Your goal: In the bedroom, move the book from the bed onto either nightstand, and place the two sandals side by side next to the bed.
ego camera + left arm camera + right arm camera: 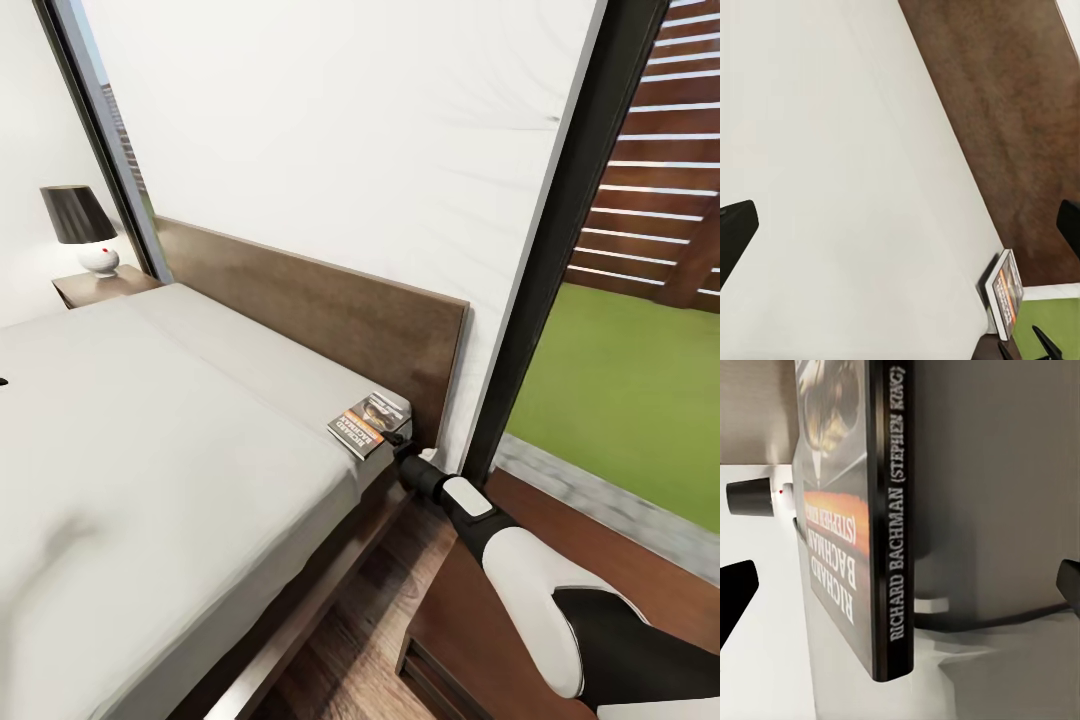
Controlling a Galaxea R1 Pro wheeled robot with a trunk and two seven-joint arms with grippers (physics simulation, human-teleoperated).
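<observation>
The book (368, 423) rests at the mattress corner by the headboard of the bed (180, 440); its dark cover carries an orange band. My right gripper (397, 440) reaches up to its near edge. In the right wrist view the book (855, 547) stands edge-on between the wide-apart fingers (736, 596) of the open right gripper (900, 592), and neither finger touches it. Above the bare mattress (832, 150) hovers my left gripper (900, 225), open and empty, with the book (1006, 298) far ahead of it. The sandals are out of view.
One nightstand (450, 620) sits under my right arm beside the bed. The other nightstand (100, 287) stands beyond the bed's far side with a black-shaded lamp (82, 228). A tall black-framed window (560, 260) rises close behind. Wood floor (350, 640) shows between bed and nightstand.
</observation>
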